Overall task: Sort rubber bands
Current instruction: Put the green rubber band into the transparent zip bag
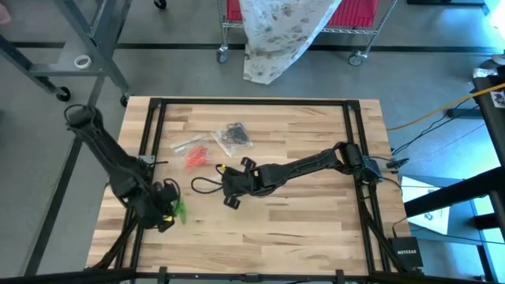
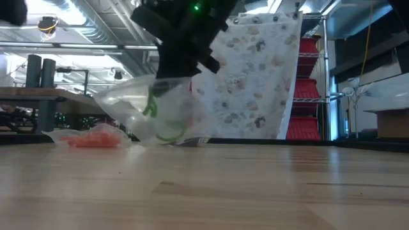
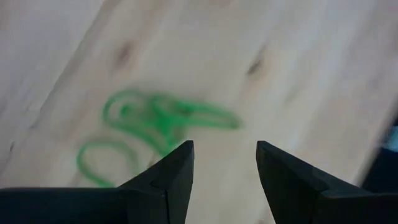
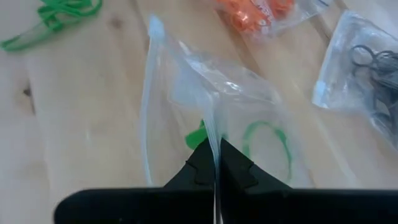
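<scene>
Loose bright green rubber bands lie in a small heap on the wood near the table's left near part. My left gripper hangs open just above and beside them, touching nothing. My right gripper is at the table's middle, shut on a clear plastic bag with a few green bands inside. In the low view the bag hangs under that gripper. The same green heap shows farther off in the right wrist view. My right gripper pinches a thin edge of the clear bag between its two fingers, coming from above and slanting down. The bag hangs below the fingers, tilted and puffed open, and its lower end reaches the table top.
A clear bag of orange-red bands and a clear bag of black bands lie on the far half of the table, beyond my right gripper. A black cable loop sticks out from my right gripper. Bare wood spreads toward the near edge.
</scene>
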Controlling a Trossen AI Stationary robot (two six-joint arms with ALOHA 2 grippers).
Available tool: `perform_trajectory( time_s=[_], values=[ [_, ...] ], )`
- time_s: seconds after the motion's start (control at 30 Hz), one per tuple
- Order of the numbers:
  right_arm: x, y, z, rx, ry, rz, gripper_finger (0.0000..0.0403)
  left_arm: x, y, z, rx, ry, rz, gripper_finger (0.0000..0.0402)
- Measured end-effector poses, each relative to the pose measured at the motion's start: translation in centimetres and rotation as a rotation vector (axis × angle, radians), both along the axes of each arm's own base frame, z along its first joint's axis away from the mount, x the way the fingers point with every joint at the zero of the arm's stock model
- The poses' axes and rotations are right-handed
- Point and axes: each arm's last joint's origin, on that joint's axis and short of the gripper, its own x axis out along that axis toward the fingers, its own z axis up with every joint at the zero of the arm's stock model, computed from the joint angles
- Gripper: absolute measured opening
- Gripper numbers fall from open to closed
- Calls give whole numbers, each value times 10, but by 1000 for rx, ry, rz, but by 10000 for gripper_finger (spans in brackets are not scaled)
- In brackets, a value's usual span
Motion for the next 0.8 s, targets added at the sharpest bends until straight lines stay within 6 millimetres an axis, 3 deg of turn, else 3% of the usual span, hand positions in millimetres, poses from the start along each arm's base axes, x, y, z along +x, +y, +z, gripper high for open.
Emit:
perform_trajectory(
  time_s=[0.23,0.53,0.63,0.8],
  values=[
    [0,0,-8,-11,-23,-10,0,0,-2,-45,90,210,0,166],
    [-1,0,-18,6,-24,0,0,1,-3,-67,166,260,-16,164],
    [-1,0,-18,6,-31,1,0,3,-4,-67,161,232,-19,143],
    [-1,0,-18,5,-30,1,0,3,-4,-67,172,220,-34,67]
  ],
)
